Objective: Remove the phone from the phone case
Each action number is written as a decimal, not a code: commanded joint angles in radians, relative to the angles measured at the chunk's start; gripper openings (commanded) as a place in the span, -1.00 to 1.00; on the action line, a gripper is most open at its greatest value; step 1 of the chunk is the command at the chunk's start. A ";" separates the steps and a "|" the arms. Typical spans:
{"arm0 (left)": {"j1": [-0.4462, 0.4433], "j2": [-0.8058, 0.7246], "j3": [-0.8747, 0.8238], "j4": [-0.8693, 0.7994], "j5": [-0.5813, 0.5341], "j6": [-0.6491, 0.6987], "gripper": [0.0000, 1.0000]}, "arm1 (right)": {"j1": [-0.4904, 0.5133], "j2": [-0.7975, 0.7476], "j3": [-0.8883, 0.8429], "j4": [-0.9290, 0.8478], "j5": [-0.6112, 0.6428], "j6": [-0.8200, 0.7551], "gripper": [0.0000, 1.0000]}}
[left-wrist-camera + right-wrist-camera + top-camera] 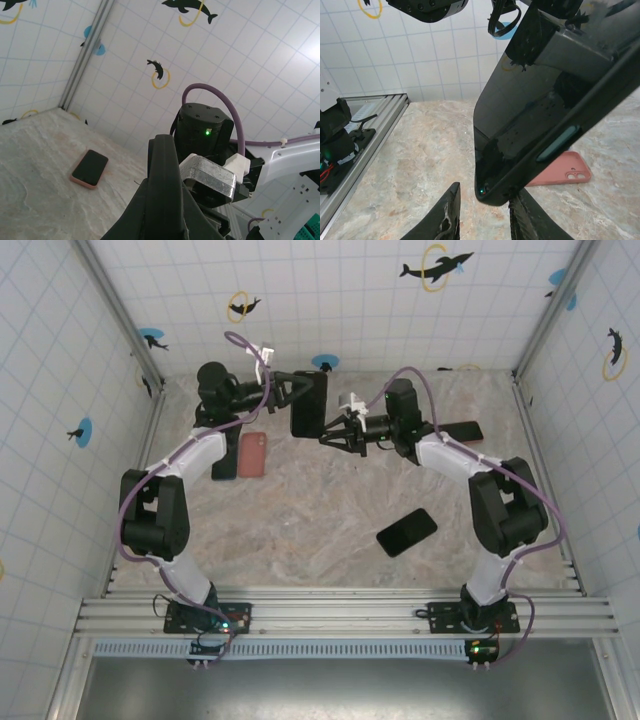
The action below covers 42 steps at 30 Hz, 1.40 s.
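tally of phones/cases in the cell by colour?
Black: 3 (raised phone, flat phone on the table, dark slab partly under the left arm)
Pink: 2 (pink case, pink-cased phone)
Total: 5

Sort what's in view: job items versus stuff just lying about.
Job: black cased phone, held up by left gripper; right gripper at its lower corner.
Lying about: pink case; black phone lying flat; pink-rimmed phone.
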 commanded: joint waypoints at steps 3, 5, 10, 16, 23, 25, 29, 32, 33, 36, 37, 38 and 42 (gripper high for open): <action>0.007 -0.024 0.051 0.020 0.011 0.033 -1.00 | 0.012 0.023 0.048 0.013 -0.026 -0.016 -0.47; 0.008 -0.022 0.051 0.023 0.008 0.031 -1.00 | 0.011 0.027 0.049 0.023 -0.027 -0.010 -0.49; 0.008 -0.023 0.051 0.026 0.003 0.022 -1.00 | 0.011 0.036 0.054 0.023 -0.030 -0.001 -0.55; 0.008 -0.024 0.045 0.041 0.014 0.003 -1.00 | 0.014 0.040 0.051 0.073 -0.031 0.032 -0.55; 0.009 -0.036 0.037 0.041 0.007 0.003 -1.00 | 0.018 0.056 0.058 0.110 -0.044 0.074 -0.55; 0.008 -0.038 0.036 0.042 0.006 0.001 -1.00 | 0.017 0.057 0.059 0.098 -0.041 0.074 -0.59; 0.008 -0.045 0.031 0.039 0.006 0.000 -1.00 | 0.016 0.052 0.055 0.083 -0.040 0.069 -0.73; 0.008 -0.049 0.024 0.038 0.005 -0.002 -1.00 | 0.015 0.045 0.048 0.066 -0.038 0.047 -0.81; 0.007 -0.049 0.024 0.038 0.005 -0.004 -1.00 | 0.014 0.042 0.048 0.048 -0.034 0.030 -0.84; 0.008 -0.039 0.032 0.053 0.011 -0.048 -1.00 | 0.018 0.025 0.044 0.015 0.008 -0.030 -0.90; 0.007 -0.035 0.033 0.073 0.018 -0.079 -1.00 | 0.020 0.016 0.039 0.015 0.025 -0.046 -0.91; 0.009 -0.030 0.031 0.100 0.025 -0.114 -1.00 | 0.024 0.006 0.038 -0.003 0.050 -0.086 -0.92; 0.007 -0.026 0.027 0.131 0.042 -0.175 -1.00 | 0.033 -0.021 0.047 -0.079 0.131 -0.209 -0.95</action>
